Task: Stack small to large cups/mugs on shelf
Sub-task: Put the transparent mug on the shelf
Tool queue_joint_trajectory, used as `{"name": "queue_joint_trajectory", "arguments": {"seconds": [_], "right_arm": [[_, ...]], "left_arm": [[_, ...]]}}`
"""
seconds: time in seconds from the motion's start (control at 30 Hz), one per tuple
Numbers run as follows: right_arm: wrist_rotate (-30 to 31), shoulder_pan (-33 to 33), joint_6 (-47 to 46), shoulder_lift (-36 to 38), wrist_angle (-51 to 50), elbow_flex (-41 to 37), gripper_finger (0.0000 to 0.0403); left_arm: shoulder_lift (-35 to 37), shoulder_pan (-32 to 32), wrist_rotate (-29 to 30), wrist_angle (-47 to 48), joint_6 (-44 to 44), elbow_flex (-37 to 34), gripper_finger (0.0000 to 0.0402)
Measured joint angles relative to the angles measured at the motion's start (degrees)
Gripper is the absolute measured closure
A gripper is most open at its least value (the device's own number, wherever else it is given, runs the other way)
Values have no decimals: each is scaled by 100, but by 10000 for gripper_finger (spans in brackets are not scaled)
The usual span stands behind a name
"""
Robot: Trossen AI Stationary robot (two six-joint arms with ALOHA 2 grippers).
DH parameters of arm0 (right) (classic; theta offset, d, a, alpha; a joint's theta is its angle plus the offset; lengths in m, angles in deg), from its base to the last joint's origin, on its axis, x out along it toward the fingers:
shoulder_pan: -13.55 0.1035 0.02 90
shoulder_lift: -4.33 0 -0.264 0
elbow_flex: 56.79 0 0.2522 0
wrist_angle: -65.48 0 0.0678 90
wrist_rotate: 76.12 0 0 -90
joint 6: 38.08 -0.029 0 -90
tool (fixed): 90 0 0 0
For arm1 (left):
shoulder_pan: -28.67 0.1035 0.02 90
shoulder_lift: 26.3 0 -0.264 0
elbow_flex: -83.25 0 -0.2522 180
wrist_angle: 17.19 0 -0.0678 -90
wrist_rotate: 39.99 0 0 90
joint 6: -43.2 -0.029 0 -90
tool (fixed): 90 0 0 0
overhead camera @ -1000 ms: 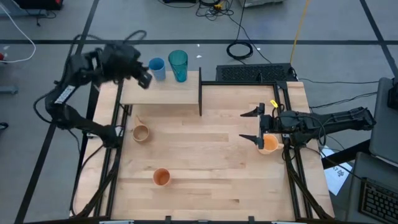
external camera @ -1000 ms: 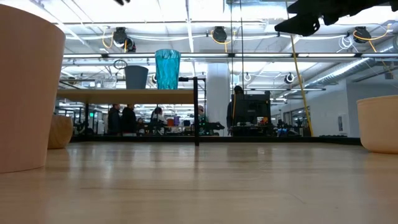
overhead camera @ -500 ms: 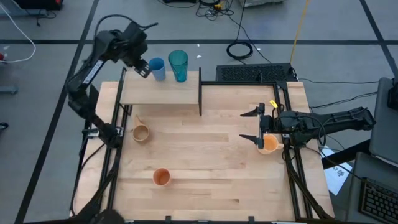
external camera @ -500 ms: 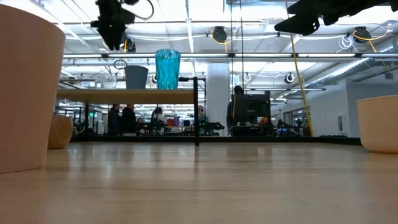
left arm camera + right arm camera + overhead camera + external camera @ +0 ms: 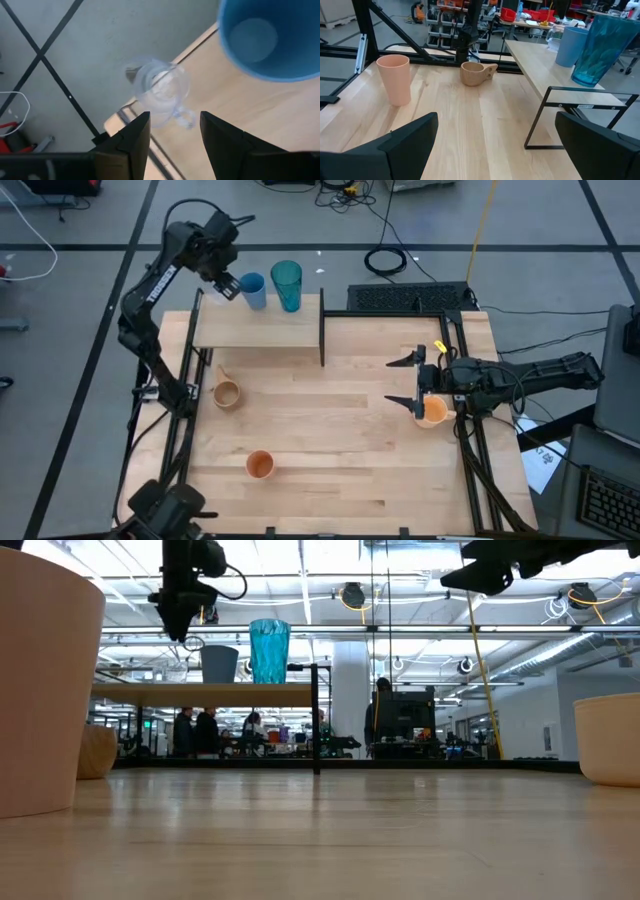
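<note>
Left gripper (image 5: 228, 283): raised above the far-left corner of the shelf (image 5: 300, 332), fingers part-way apart with nothing between them; seen past its fingers (image 5: 131, 141), a small clear handled cup (image 5: 161, 92) stands on that corner directly below, apart from the fingers, and the blue cup (image 5: 270, 37) just beside it. Shelf contents, left to right: clear cup, blue cup (image 5: 252, 290), tall teal tumbler (image 5: 287, 285), the last two close together at the far edge; whether they touch cannot be told. The low view shows the blue cup (image 5: 219, 663) and tumbler (image 5: 269, 650) upright on the raised board, with the left gripper (image 5: 180, 625) hanging just above and to the left. Right gripper (image 5: 416, 382): at the right side of the tabletop (image 5: 340, 450), fingers wide apart and empty, lying over a peach-orange mug (image 5: 434, 411) that sits below them, ungripped. Remaining on the tabletop: tan handled mug (image 5: 227, 393) at the left, near the shelf's front edge; orange cup (image 5: 260, 465) at the near left-centre. Judgement of progress: three pieces are on the shelf in rising order of size, set side by side, not nested; three pieces are yet to be placed, so roughly half the work appears done. The left gripper is coming down empty towards the clear cup.
</note>
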Motion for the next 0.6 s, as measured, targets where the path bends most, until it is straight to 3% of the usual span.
{"name": "queue_joint_trajectory", "arguments": {"seconds": [0.6], "right_arm": [[0, 0, -119, -2, 6, 0, 9]], "left_arm": [[-406, 271, -57, -18, -358, -4, 226]]}}
